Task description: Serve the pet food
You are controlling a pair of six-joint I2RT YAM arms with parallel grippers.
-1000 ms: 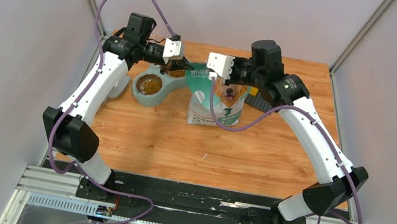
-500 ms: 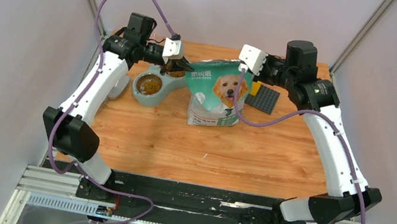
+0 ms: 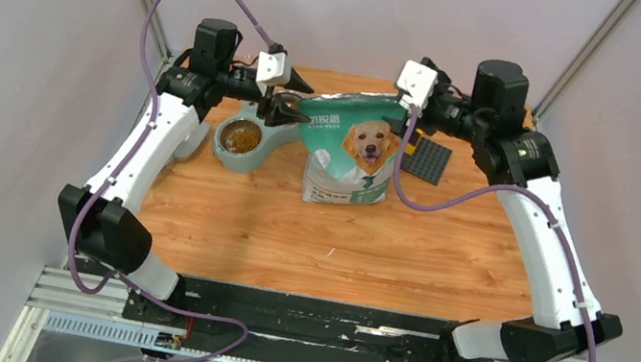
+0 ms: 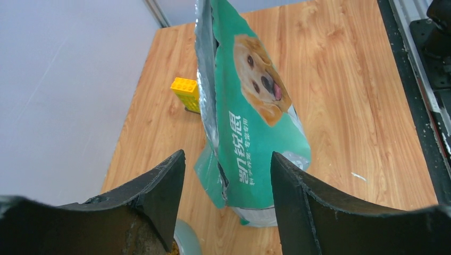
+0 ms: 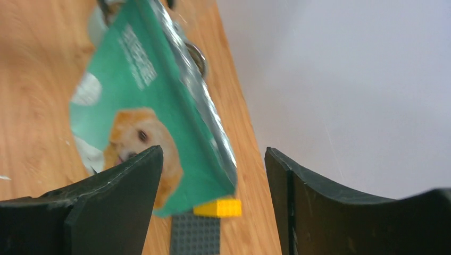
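Looking from the arm bases at the bottom of the top view, there's a bare stretch of wooden tabletop (image 3: pixel 336 242) and then everything sits in a cluster toward the back. The green bag (image 3: pixel 352 152) with the golden dog stands upright in the middle of the frame. It's on its own base with the silver-lined mouth up, which I'd guess is so nothing spills out. Just to its left is the grey-green double bowl (image 3: pixel 254 156), close enough that a pour from the bag would be short. The pet food (image 3: pixel 242 137) is a brown heap in the nearer cup. The farther cup is mostly under the left arm's wrist, so I can't tell how full it is. The left gripper (image 4: pixel 227 156) hangs by the bag's upper-left corner, spread wide with nothing in it; its wrist view just shows the bag beyond the gap. The right gripper (image 5: pixel 214 151) mirrors it at the upper-right corner, also wide and empty. So the bag is flanked, not held. Behind the bag on the right there's a dark studded baseplate (image 3: pixel 425 159) and a yellow brick (image 4: pixel 184 90), which look unrelated. One cup filled looks like decent progress to me.
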